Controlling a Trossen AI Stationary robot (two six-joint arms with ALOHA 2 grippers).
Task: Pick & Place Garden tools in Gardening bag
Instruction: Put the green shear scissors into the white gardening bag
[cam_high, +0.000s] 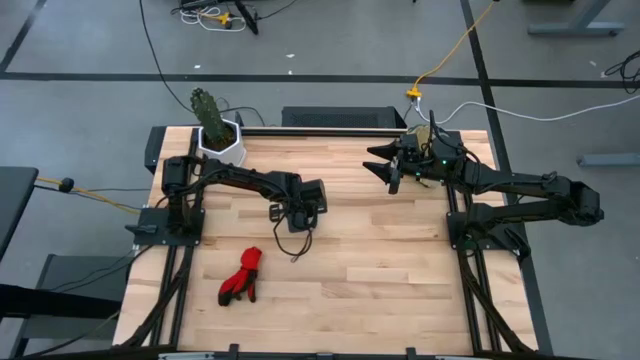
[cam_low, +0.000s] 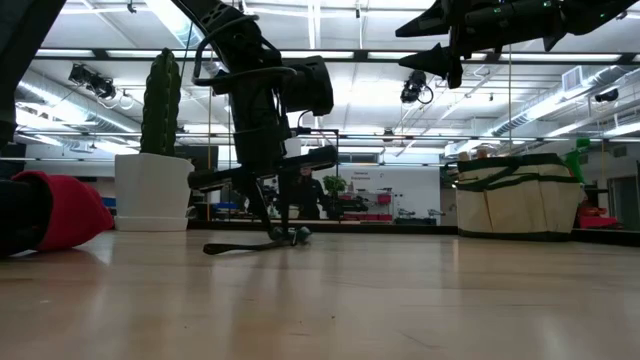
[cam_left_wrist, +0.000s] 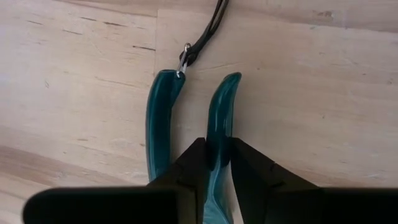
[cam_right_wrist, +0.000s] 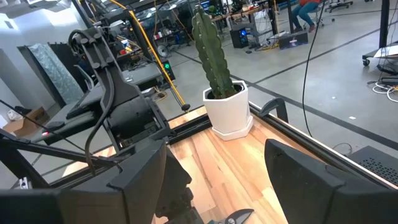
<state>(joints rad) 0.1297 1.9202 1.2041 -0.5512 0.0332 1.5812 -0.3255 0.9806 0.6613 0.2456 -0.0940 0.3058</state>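
This is a robotics lab or workshop floor, not a home — the butcher-block table (cam_high: 340, 260) stands on a grey concrete floor (cam_high: 90, 40) marked with dark tape lines, and loose cables (cam_high: 455, 45) trail across it. The low view looks past the table into a big open hall with fluorescent strip lights (cam_low: 330, 12) and exposed ceiling ducts. The right wrist view shows more of it — workbenches, computer towers (cam_right_wrist: 239, 37) and equipment racks crowding the room beyond.

You see: shears handles (cam_left_wrist: 158, 118) glossy teal plastic | table (cam_left_wrist: 323, 93) smooth pale wood | gloves (cam_high: 241, 277) red cloth
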